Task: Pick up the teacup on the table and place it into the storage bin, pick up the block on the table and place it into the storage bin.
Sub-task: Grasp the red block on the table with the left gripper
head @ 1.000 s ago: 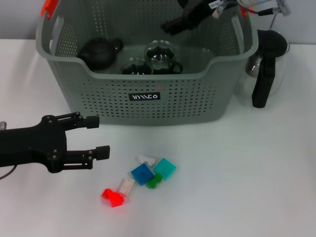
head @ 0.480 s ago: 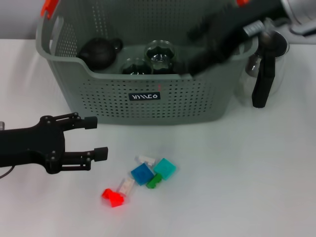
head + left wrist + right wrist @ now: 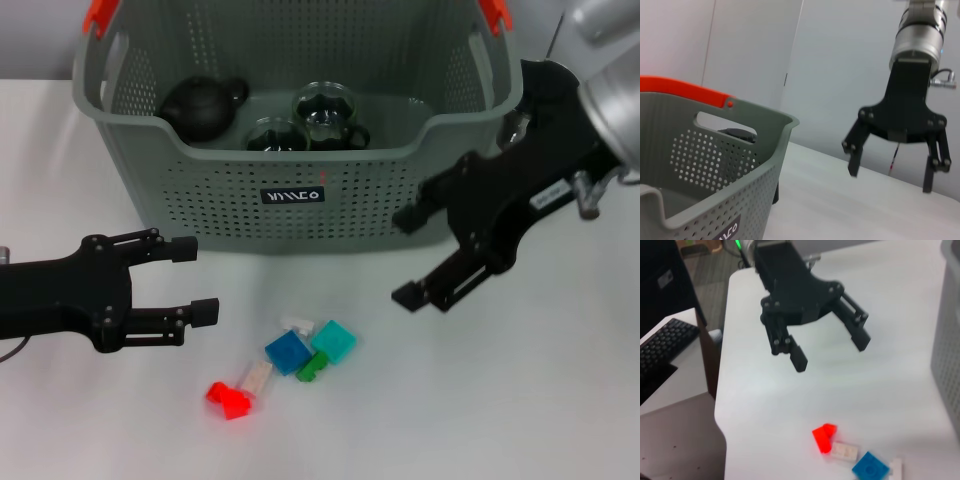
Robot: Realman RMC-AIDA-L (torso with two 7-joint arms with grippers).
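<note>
The grey-green storage bin [image 3: 300, 195] stands at the back of the table. Inside it two glass teacups [image 3: 325, 108] sit beside a dark teapot [image 3: 200, 105]. A cluster of small blocks lies on the table in front of it: red [image 3: 228, 398], blue [image 3: 288, 352], teal [image 3: 334, 341], green [image 3: 312, 367]. My left gripper [image 3: 197, 278] hovers open to the left of the blocks, holding nothing. My right gripper [image 3: 405, 257] hangs open and empty to the right of them, in front of the bin's right end. The left wrist view shows that right gripper [image 3: 890, 175] open beside the bin [image 3: 715, 165].
A glass pitcher with a black handle [image 3: 540, 110] stands right of the bin, partly behind my right arm. In the right wrist view the left gripper [image 3: 831, 352] hangs over the table near the red block [image 3: 824, 436]; a keyboard [image 3: 660, 350] lies past the table edge.
My right arm has swung from above the bin's back right corner out over the table in front of the bin's right end, still open. The left arm has stayed put.
</note>
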